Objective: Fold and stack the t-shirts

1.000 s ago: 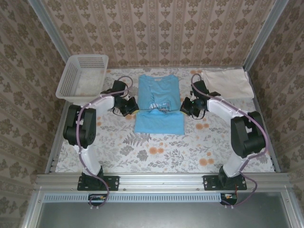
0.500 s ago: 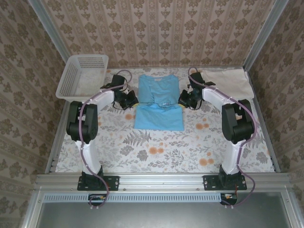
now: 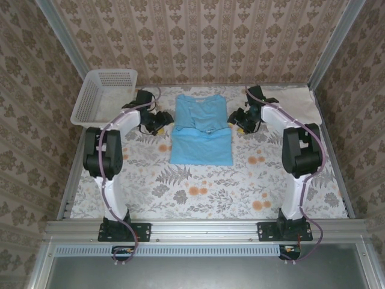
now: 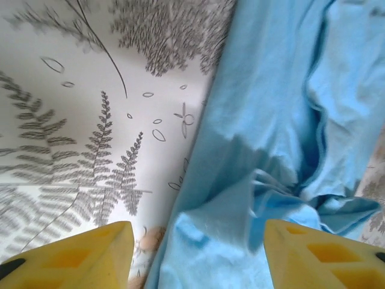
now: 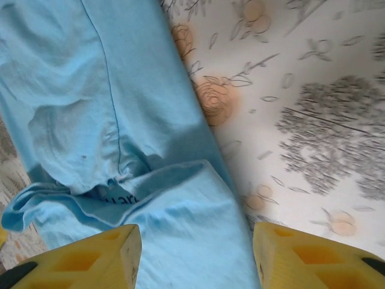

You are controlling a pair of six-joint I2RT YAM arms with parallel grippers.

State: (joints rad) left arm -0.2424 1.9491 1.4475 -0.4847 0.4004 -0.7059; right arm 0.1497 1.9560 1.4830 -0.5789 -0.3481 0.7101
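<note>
blue t-shirt soft matt cloth; basket white plastic mesh

free: near table | obstacle: basket far-left | far-right: cream shirt, probably flat

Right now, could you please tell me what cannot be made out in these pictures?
Chest print of the light blue shirt: folded under in the top view; a few dark letters peek out at the fold in the right wrist view.
Cream-white shirt: top view, partly covered by the right arm; its folds are too small to read.
Basket contents: top view, unreadable through the mesh.
</note>
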